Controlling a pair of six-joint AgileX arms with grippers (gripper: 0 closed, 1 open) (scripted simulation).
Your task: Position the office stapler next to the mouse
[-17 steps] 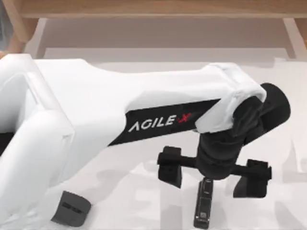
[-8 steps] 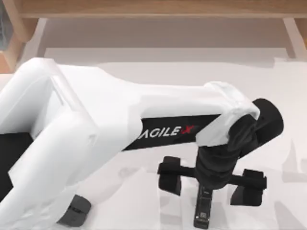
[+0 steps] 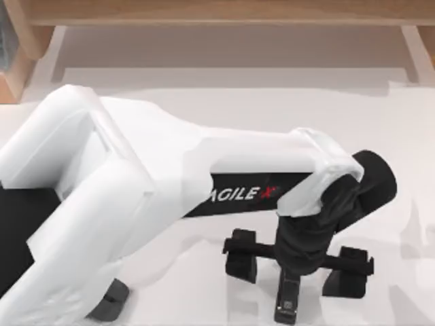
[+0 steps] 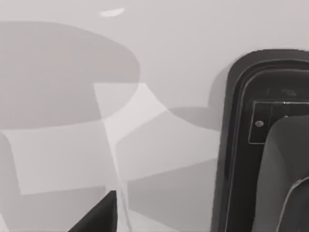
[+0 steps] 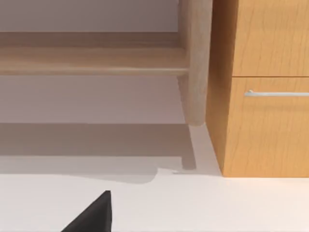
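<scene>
Top view: left arm point(image 3: 136, 197) reaches from the left side across the white surface point(image 3: 204, 109), its black wrist pointing down over the near-right part of the surface. Left gripper point(image 3: 298, 272) is spread wide; its two black fingers point(image 3: 241, 255) stand well apart, one on each side of the office stapler point(image 3: 288, 304), and neither visibly touches it. It has hold of nothing. The office stapler lies flat on the surface near the view's bottom edge, long axis running toward and away from the camera's lower edge, upper end hidden under the wrist, small pale markings visible on its top. The mouse point(image 3: 109, 302) sits at the lower left of the surface, mostly covered by the left arm's white link; only a dark grey corner shows. Stapler and mouse are well apart. Left wrist view: the office stapler point(image 4: 241, 145) appears as a black bar with a thin pale outline and a small round mark, lying on the pale surface point(image 4: 169, 38); a dark finger edge point(image 4: 99, 217) of the left gripper sits at the frame's border. Right wrist view: looks across the surface toward a wooden cabinet point(image 5: 260, 96) with a metal handle point(image 5: 275, 93) and a wooden leg point(image 5: 195, 63); a black finger tip point(image 5: 94, 215) of the right gripper shows at the edge, and whether that gripper is spread or closed cannot be told.
</scene>
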